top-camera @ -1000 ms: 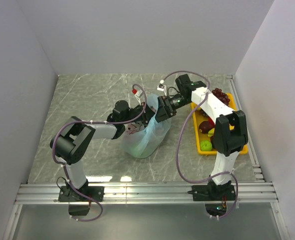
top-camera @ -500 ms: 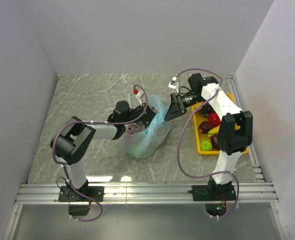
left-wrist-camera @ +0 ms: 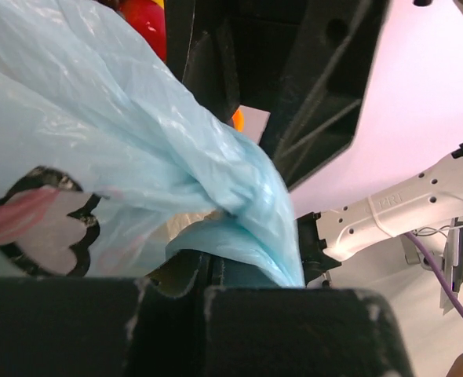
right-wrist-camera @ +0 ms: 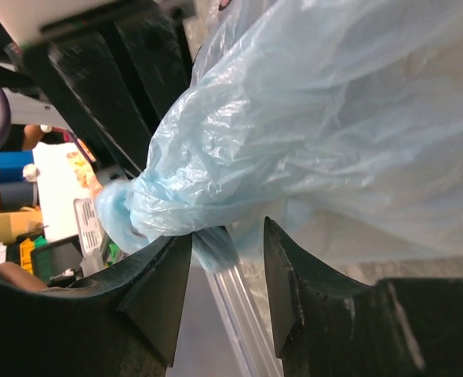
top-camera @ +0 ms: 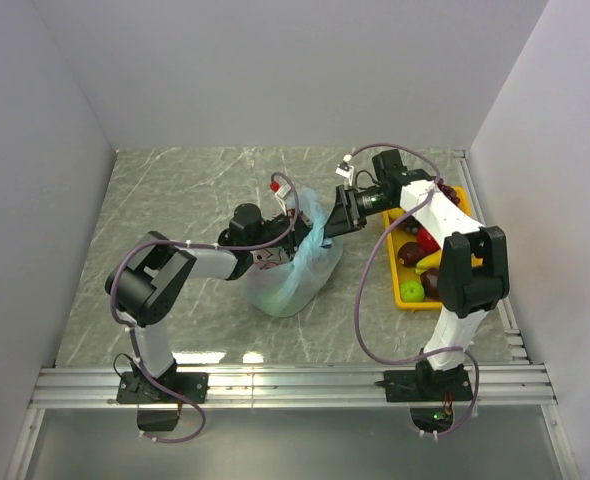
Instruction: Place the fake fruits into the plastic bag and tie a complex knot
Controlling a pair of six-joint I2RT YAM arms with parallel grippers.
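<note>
Top view: the plastic bag point(top-camera: 293, 275) is seen near the middle of the tabletop point(top-camera: 175, 190), its upper part drawn up between the two arms. The left pincer point(top-camera: 290, 232) is set against the bag's left upper side and the right pincer point(top-camera: 325, 225) against its right. Bare tabletop is seen to the left and on the far side; a yellow tray point(top-camera: 403, 304) of fruit lies near the right edge.

Left wrist view: the left pincer is closed on a gathered fold of the light-blue plastic.

Right wrist view: the right pincer is held partly open. Its fingers point(right-wrist-camera: 159, 283) stand apart, with the bag's bunched neck resting over the gap, touching one fingertip but not clamped.
</note>
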